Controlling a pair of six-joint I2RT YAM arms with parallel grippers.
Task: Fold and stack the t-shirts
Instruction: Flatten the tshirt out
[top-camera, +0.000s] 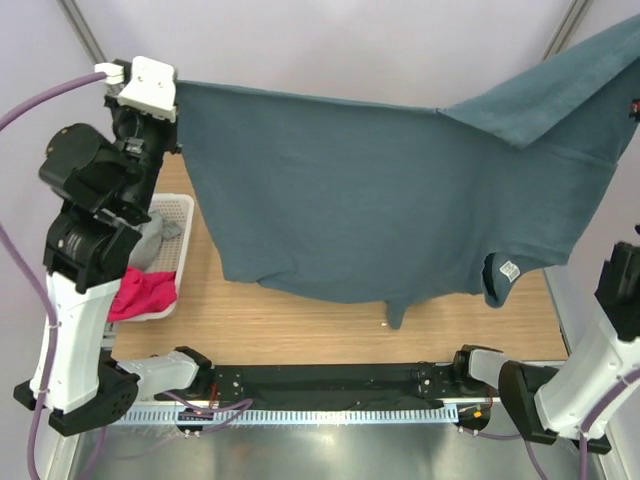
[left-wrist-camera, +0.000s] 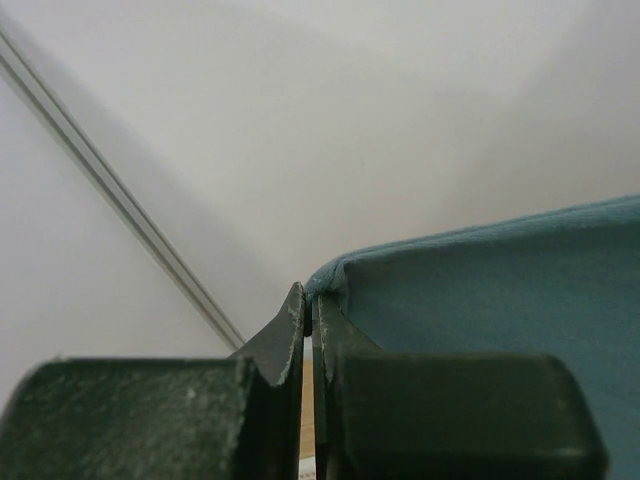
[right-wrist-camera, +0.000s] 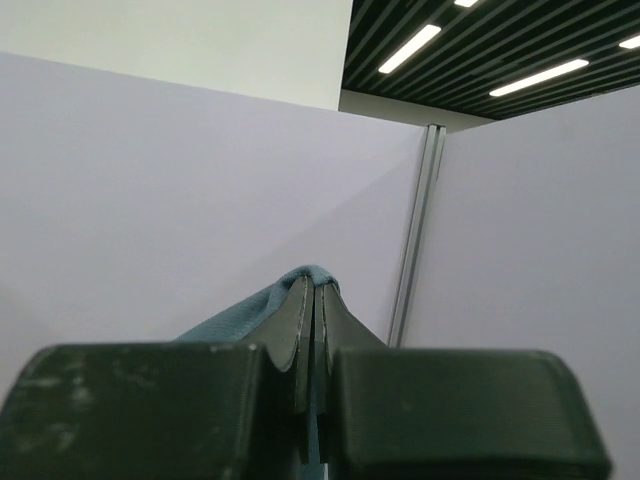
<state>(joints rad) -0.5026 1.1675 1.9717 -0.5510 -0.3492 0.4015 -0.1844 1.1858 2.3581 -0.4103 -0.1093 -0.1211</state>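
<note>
The slate blue-grey t-shirt (top-camera: 350, 190) hangs spread wide in the air above the table, its collar label (top-camera: 508, 270) low on the right. My left gripper (top-camera: 172, 92) is shut on its upper left corner; the left wrist view shows the gripper (left-wrist-camera: 309, 305) pinching the cloth's edge (left-wrist-camera: 500, 290). My right gripper (right-wrist-camera: 316, 285) is shut on the other corner (right-wrist-camera: 240, 310), at the top view's right edge and mostly out of frame. The bright pink t-shirt (top-camera: 145, 292) and a light grey one (top-camera: 160, 235) lie in the basket. The black t-shirt is not in view.
The white slatted basket (top-camera: 180, 212) stands at the table's left side, beside my left arm. The wooden table (top-camera: 300, 320) shows below the hanging shirt. A black bar (top-camera: 330, 385) runs between the arm bases at the near edge.
</note>
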